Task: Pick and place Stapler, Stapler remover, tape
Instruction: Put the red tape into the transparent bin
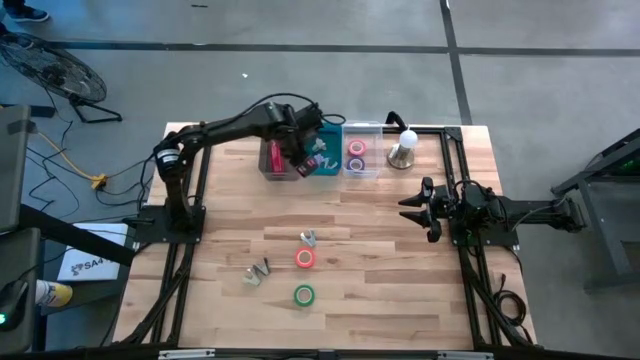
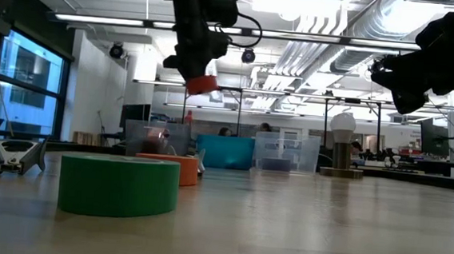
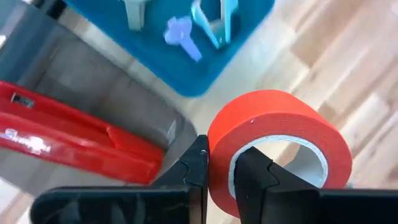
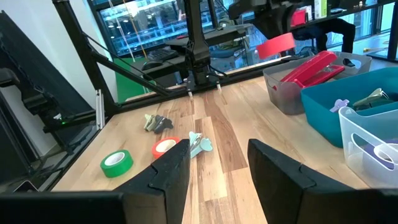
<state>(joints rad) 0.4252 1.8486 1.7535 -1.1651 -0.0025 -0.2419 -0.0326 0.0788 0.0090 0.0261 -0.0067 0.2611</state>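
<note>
Red tape roll (image 3: 280, 146) pinched in left pincer (image 3: 221, 168), wall between fingers

My worktop (image 1: 380, 240) is pale wooden planking, framed along both sides by black metal rails. Three bins stand in a row at its far edge: a grey bin (image 1: 276, 160), a teal bin (image 1: 322, 155) touching it, and a clear plastic bin (image 1: 362, 150) next along. Just beside the clear bin stands a small lamp-like object with a white round top on a brownish base (image 1: 402, 150). Beyond the worktop lies grey concrete floor with dark seams, a round wire fan (image 1: 55, 68) resting on it, and a yellow cable connector (image 1: 98, 181) near tangled black leads. Across the room I see ceiling ducts and strip lights.
</note>
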